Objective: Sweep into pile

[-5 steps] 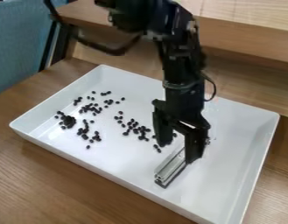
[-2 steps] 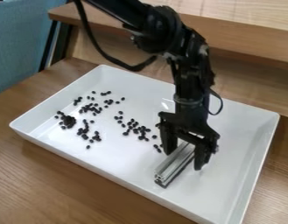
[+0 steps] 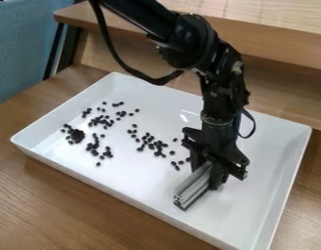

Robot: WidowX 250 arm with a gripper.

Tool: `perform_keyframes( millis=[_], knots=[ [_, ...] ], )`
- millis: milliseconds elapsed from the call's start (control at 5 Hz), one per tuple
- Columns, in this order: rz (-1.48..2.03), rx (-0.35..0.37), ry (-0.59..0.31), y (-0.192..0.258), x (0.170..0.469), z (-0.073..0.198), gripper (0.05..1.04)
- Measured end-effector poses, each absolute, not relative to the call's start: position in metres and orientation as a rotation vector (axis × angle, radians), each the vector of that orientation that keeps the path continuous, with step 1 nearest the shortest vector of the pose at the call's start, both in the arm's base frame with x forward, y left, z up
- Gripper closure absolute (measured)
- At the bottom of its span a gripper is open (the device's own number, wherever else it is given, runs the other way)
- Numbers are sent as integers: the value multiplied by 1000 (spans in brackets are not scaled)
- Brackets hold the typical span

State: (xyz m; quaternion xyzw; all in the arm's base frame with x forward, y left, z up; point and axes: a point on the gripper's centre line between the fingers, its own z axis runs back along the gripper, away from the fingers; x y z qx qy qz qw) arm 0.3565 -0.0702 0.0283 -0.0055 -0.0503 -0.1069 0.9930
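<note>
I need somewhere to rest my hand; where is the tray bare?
As pictured, the tray is bare between the gripper and its right wall, and between the dark beans and the near wall, left of the metal bar. Beans crowd the left and middle; gripper and bar block the space beside them.

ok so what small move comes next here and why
Probably a slight lift of the metal bar, then toward the dark beans: the end effector appears closed on it, and the beans lie scattered in the tray, left of the bar in the picture.
</note>
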Motion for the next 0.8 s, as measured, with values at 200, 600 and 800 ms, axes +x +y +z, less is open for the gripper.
perform_keyframes(
  millis=[200, 600, 800],
  knots=[
    [-231, -18, -96, -71, 355, 27, 681],
    [-270, -24, -92, -42, 360, 29, 682],
    [-267, -23, -98, -19, 367, 27, 682]
  ],
)
